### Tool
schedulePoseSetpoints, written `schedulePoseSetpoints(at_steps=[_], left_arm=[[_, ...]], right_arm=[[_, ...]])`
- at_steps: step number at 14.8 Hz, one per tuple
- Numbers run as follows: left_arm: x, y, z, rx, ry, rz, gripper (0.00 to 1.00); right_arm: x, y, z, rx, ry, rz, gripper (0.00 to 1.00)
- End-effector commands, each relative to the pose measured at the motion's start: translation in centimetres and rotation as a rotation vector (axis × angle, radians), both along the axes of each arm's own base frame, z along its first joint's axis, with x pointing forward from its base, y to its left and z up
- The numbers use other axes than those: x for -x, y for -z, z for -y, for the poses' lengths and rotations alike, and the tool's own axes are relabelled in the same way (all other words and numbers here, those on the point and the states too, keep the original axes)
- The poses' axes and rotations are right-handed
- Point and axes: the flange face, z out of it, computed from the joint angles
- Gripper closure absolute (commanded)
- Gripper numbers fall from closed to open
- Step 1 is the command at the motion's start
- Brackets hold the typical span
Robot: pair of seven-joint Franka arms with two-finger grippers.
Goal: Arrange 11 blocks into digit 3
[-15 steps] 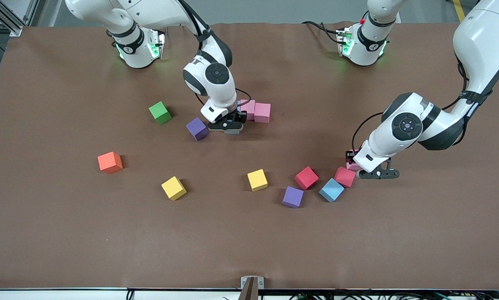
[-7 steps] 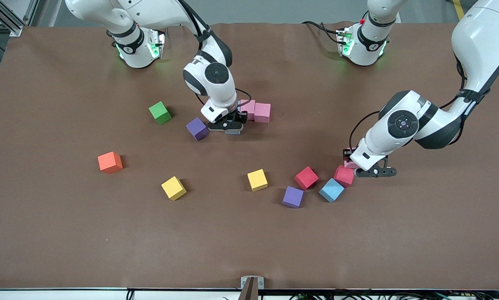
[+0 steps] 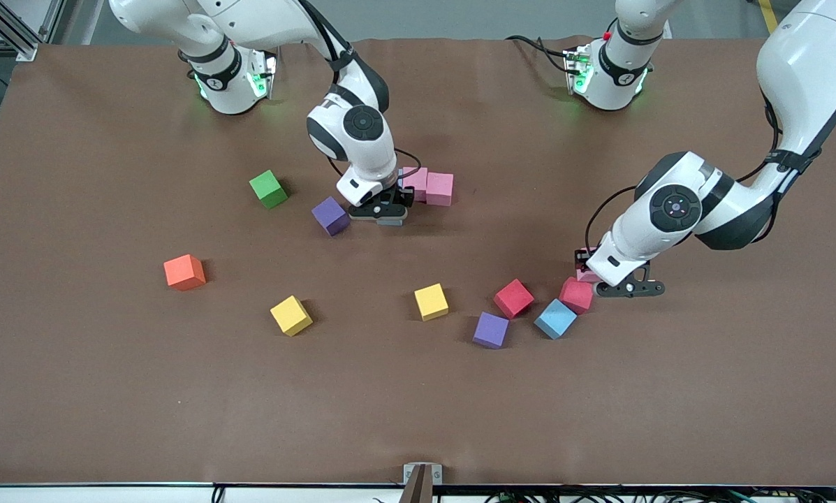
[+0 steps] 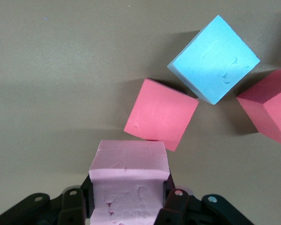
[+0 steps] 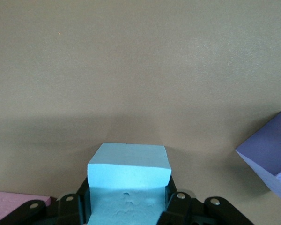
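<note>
**Both grippers loaded, the 3 barely begun**

Lifting a touch since a second ago, the left gripper [image 3: 621,285] had edged up and inward at the right of the frame, clamped on a pink block [image 4: 129,187] just above a red block [image 3: 577,295]. At centre frame, the right gripper [image 3: 383,212] hadn't budged, clenched on a light blue block [image 5: 129,173] low over the tabletop [image 3: 110,391], beside the two pink blocks [image 3: 431,187]. Other blocks lay scattered across the lower middle. For a clean placement, I'd say, the blue one should go down square and flush against the pink pair, released only once seated.
</note>
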Motion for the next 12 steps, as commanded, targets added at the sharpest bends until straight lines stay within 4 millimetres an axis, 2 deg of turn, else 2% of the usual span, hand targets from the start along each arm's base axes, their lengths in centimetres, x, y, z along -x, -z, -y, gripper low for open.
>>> schedulePoseSetpoints(at_steps=[1, 12], left_arm=[[-0.13, -0.78, -0.09, -0.007, -0.009, -0.006, 0.51], [-0.27, -1.12, -0.17, -0.01, -0.015, 0.002, 0.51]], right_arm=[[0.49, 0.16, 0.25, 0.014, -0.007, 0.022, 0.99], [0.56, 0.17, 0.21, 0.019, 0.007, 0.018, 0.99]])
